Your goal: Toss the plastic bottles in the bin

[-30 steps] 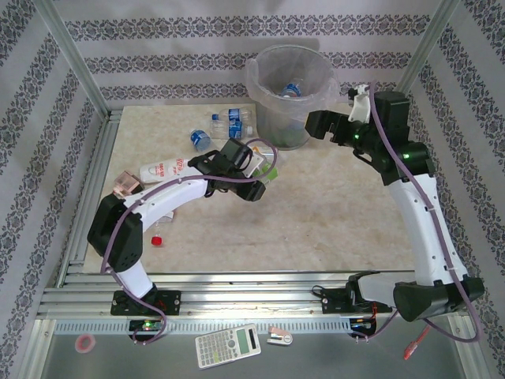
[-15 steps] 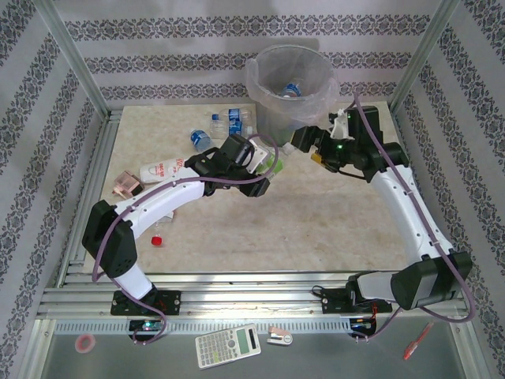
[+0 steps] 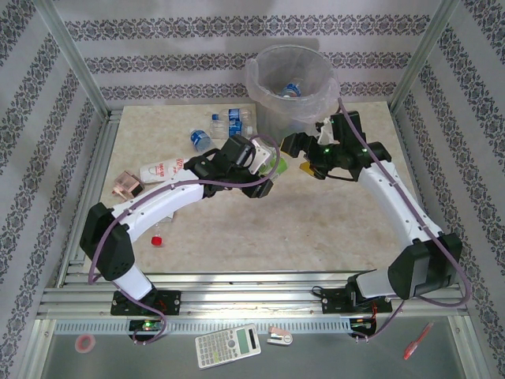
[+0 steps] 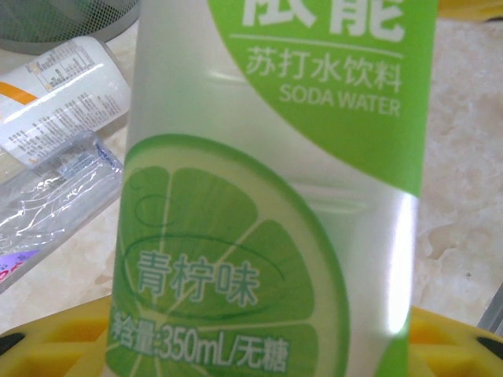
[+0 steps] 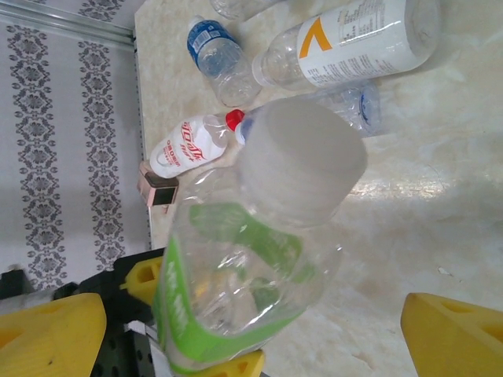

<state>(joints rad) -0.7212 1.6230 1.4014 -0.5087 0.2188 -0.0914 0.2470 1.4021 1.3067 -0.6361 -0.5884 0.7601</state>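
Beige marbled tabletop (image 3: 331, 221) spreads under both arms, walled by grey-and-white striped damask wallpaper (image 3: 197, 47). Just in front of the round dark mesh bin (image 3: 278, 130), the clear dented plastic bottle with a lime-green label (image 4: 275, 196) sits pinched between the yellow pads of the left gripper (image 3: 264, 172). Its label reads "SODA WATER" and "350mL" among Chinese characters, above and below a drawn lime slice. A frosted white cap (image 5: 302, 157) tops the crumpled, see-through shoulders. The right gripper (image 3: 298, 155) hangs close beside it, its yellow fingers (image 5: 47, 330) spread wide to either side of the bottle and clear of it. The bin wears a translucent plastic bag liner (image 3: 260, 71) folded over its rim, and a blue-labelled bottle (image 3: 290, 89) lies inside. Further left on the table lie a white-labelled bottle with an orange mark like a 7 (image 5: 354, 43), a flattened clear bottle (image 5: 346, 106), a small blue-labelled bottle (image 5: 216, 55), a white bottle with red script and a red cap (image 5: 189, 145), and a pinkish clear box (image 5: 157, 187).
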